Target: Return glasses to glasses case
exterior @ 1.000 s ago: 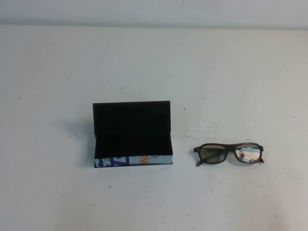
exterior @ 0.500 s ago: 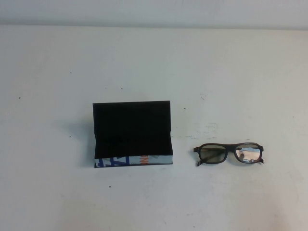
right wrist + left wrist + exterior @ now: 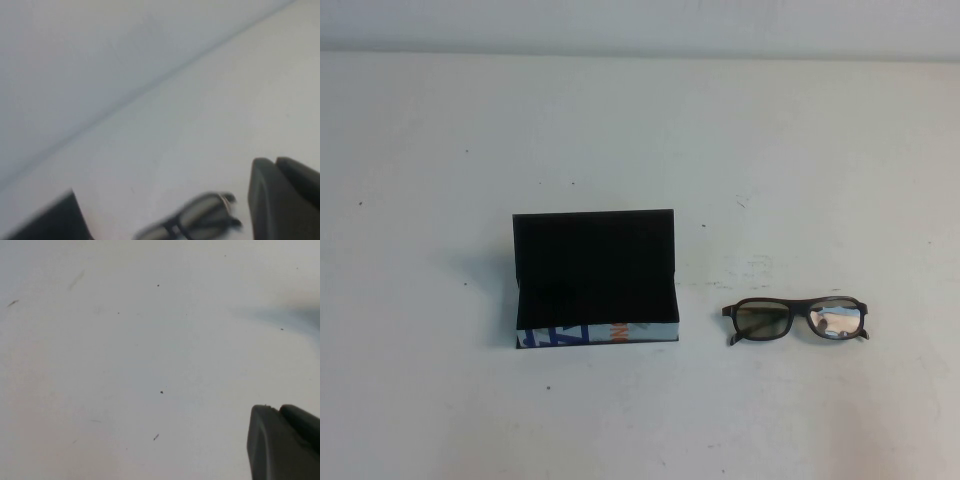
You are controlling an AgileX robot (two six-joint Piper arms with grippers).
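The glasses case (image 3: 595, 280) is found on the white table (image 3: 640, 130) with its black lid raised upright at the far side and its black-lined interior exposed; the light blue front wall faces the robot. The glasses (image 3: 796, 320) are found lying on the table to the right of the case, apart from it, level with the case's front wall. Their long axis runs left to right, parallel to the case's long side.

No arm is seen in the high view. The left gripper (image 3: 284, 442) appears only as a dark part at the edge of its wrist view, over bare table; its jaws are closed. The right gripper (image 3: 285, 197) appears likewise at the edge of its wrist view, with the glasses (image 3: 192, 220) and a corner of the case (image 3: 50, 220) in that view; its jaws are closed too.

The task is judged not yet begun. The right arm is judged the nearer to the glasses, which would then have to be carried leftward to the case.
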